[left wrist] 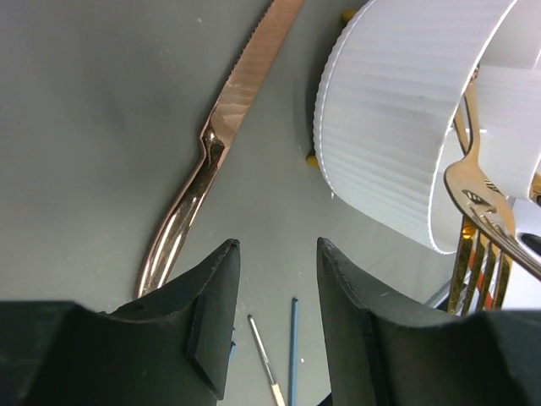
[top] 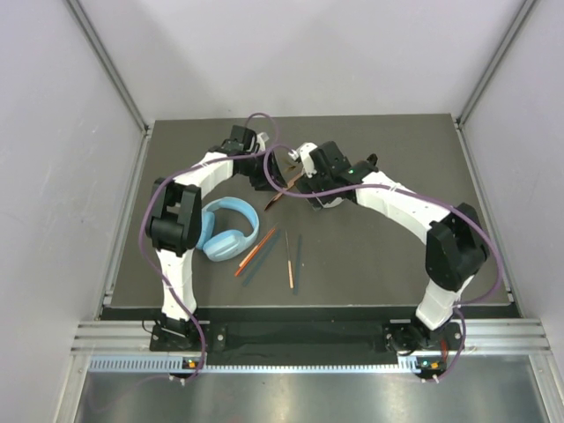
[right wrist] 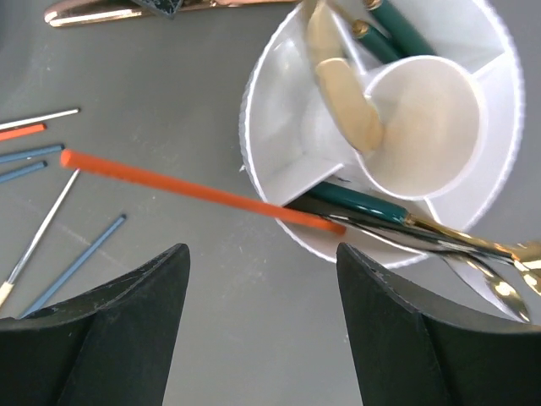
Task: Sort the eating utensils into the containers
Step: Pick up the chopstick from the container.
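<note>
Orange chopstick (right wrist: 199,193) lies slanted, one end resting at the near rim of the white holder (right wrist: 279,101), other end out over the table (right wrist: 169,85), just ahead of the R gripper (right wrist: 262,254). R fingers (right wrist: 127,330) are spread wide w/ nothing btwn them, not touching the stick. L gripper (left wrist: 275,313) has its fingers parted too, nothing held btwn. It hangs low beside the holder's ribbed wall, w/ a rose-gold knife (left wrist: 224,127) flat on the table on its other side.

L arm (top: 181,220) rises from its base to a high elbow, forearm angled in toward table centre, wrist bent down at the holder. R arm (top: 397,203) mirrors it: raised elbow, long forearm reaching in, wrist looking down over the holder. Both wrists nearly meet there.

Holder compartments carry teal-handled pieces (right wrist: 406,30), a gold spoon (right wrist: 342,85) and a gold fork (left wrist: 482,262). More chopsticks (top: 289,260) lie loose nearer the bases, beside light blue headphones (top: 231,229).
</note>
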